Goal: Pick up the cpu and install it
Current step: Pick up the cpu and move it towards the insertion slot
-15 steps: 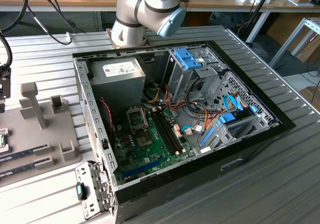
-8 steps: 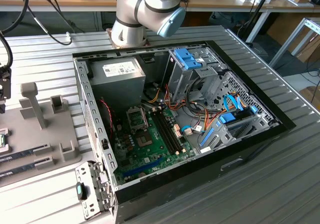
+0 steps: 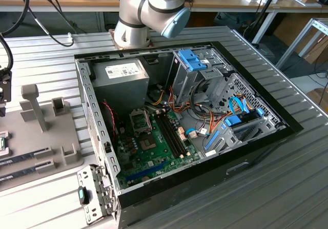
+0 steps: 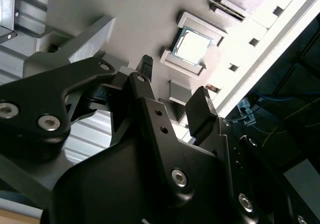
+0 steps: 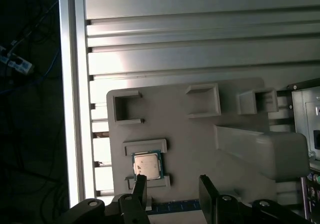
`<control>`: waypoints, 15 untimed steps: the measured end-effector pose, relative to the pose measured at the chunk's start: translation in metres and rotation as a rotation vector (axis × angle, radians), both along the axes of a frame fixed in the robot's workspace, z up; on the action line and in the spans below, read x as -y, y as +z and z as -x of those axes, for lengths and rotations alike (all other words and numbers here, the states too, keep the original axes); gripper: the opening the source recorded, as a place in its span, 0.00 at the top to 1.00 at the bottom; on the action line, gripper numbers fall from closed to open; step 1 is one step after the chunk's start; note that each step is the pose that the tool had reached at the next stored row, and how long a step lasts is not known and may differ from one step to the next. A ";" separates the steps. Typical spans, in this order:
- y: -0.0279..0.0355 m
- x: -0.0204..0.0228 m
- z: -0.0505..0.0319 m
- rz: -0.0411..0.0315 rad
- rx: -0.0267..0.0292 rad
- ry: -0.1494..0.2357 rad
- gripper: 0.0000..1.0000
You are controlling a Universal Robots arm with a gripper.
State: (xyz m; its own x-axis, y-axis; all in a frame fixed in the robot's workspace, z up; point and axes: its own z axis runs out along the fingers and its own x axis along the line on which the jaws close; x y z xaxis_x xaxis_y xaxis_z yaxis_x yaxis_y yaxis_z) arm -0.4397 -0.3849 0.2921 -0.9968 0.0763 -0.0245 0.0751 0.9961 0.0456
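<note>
Ext. view: you're looking at 1 open case [image 3: 241,160] w/ 1 green board [image 3: 154,152] inside, and its 1 socket [image 3: 139,120] is sitting nr the grey PSU [image 3: 120,75]. 1 grey tray [image 3: 51,137] is lying just beside the case on the exterior view's left, w/ 2 memory sticks [image 3: 31,153] resting on it. Second wrist view: 1 cpu [image 4: 192,46] is sitting flat in a shallow seat on that tray, silvery top up. The gripper [image 4: 172,91] is hanging over the tray w/ its 2 fingers [image 4: 201,108] spread apart and nothing between them. The chip is lying beyond the tips, apparently untouched. First wrist view: the cpu [image 5: 146,162] is showing nr one finger's tip, off to one side of the gripper [image 5: 173,189] rather than centred in the gap. 3 empty square pockets [image 5: 202,99] and 1 big block [image 5: 265,151] are also sitting on the tray. Low lips are hugging 2 opposite sides of the chip, leaving the other 2 free. Handling, my read: it's looking light, thin and stiff w/ a slick metal lid, prob. fragile underneath. So you're wanting a gentle pinch on the 2 free edges, keeping it level and never pressing on the lid.
</note>
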 end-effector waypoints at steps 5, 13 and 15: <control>-0.0009 0.0000 0.0008 0.0001 -0.0002 0.000 0.46; -0.0027 0.0000 0.0018 0.0001 -0.0002 0.000 0.46; -0.0034 0.0000 0.0020 0.0000 -0.0001 0.000 0.46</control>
State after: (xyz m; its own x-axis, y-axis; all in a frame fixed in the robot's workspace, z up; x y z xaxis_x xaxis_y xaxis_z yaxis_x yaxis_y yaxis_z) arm -0.4418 -0.3849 0.2886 -0.9968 0.0762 -0.0243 0.0751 0.9961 0.0456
